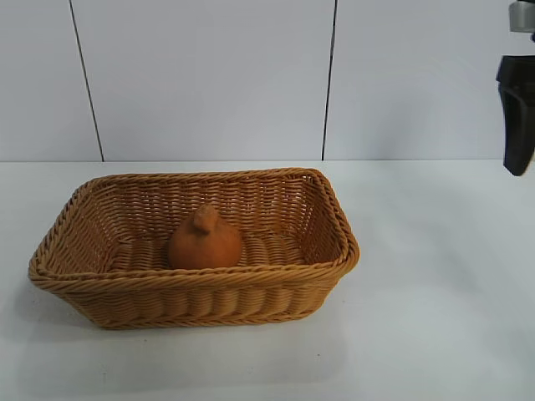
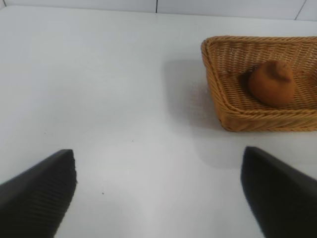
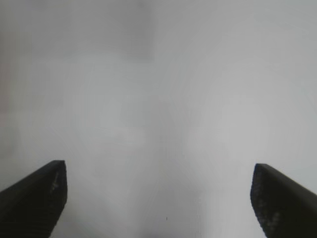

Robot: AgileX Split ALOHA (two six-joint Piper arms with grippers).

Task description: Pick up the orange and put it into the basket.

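The orange [image 1: 205, 240], a dull orange-brown lump with a knob on top, sits inside the tan wicker basket [image 1: 326, 217] near its middle. Both also show in the left wrist view, the orange [image 2: 271, 83] within the basket [image 2: 218, 84]. My left gripper [image 2: 158, 193] is open and empty above bare table, well away from the basket; it does not show in the exterior view. My right gripper [image 3: 158, 193] is open and empty over bare table. One dark finger of it [image 1: 517, 113] hangs high at the exterior view's right edge, far from the basket.
The white table [image 1: 435, 292] stretches around the basket. A white panelled wall [image 1: 209, 75] stands behind it.
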